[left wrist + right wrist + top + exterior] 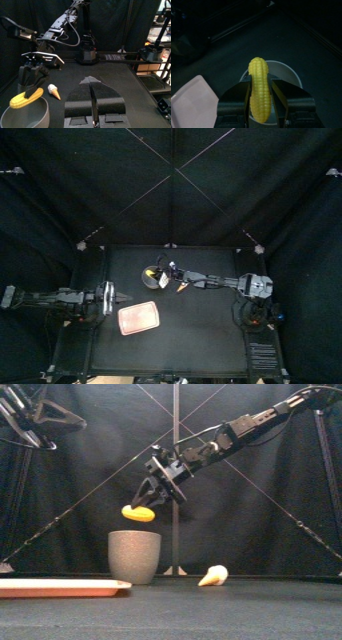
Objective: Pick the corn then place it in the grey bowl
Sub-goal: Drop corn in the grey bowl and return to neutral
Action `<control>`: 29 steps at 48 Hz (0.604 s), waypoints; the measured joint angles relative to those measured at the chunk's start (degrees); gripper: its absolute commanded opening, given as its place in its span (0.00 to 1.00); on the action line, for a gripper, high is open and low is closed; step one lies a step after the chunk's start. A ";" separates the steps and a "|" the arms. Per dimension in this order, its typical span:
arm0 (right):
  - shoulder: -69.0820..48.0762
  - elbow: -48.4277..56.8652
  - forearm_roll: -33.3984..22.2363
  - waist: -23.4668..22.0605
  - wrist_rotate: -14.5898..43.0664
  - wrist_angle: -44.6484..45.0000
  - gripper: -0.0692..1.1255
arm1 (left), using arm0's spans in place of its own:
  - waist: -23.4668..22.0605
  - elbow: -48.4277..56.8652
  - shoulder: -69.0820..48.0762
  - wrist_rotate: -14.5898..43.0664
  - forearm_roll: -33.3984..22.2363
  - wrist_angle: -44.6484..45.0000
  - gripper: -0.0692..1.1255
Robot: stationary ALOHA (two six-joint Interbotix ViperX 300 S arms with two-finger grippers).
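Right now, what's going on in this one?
The right gripper holds the yellow corn in the air, directly above the grey bowl, not yet released. The left gripper rests shut at the table's left side. A pink tray lies nearer the front, and a small pale toy lies right of the bowl.

Dim overall; black curtains [80,178] swallow light; corn [138,512] stands out bright; soft sheen on table [254,614].

No text, label, brand or number can be read anywhere.
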 measured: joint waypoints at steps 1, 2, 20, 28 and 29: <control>0.18 -0.26 -0.09 -0.18 0.00 0.35 0.61 | 0.00 0.00 0.00 0.00 0.00 0.00 0.05; 0.35 -0.44 -0.18 -0.26 0.00 0.62 0.63 | 0.00 0.00 0.00 0.00 0.00 0.00 0.05; 0.62 -0.18 -0.53 -0.44 -0.26 1.58 0.93 | 0.09 0.09 -0.09 0.00 0.00 0.09 0.05; -2.29 1.14 -1.93 1.32 -0.26 1.58 0.93 | 0.09 0.09 0.00 0.00 0.00 0.09 0.05; -3.16 1.41 -2.29 1.49 -0.26 1.49 0.93 | 0.09 0.09 0.00 -0.09 0.00 0.09 0.05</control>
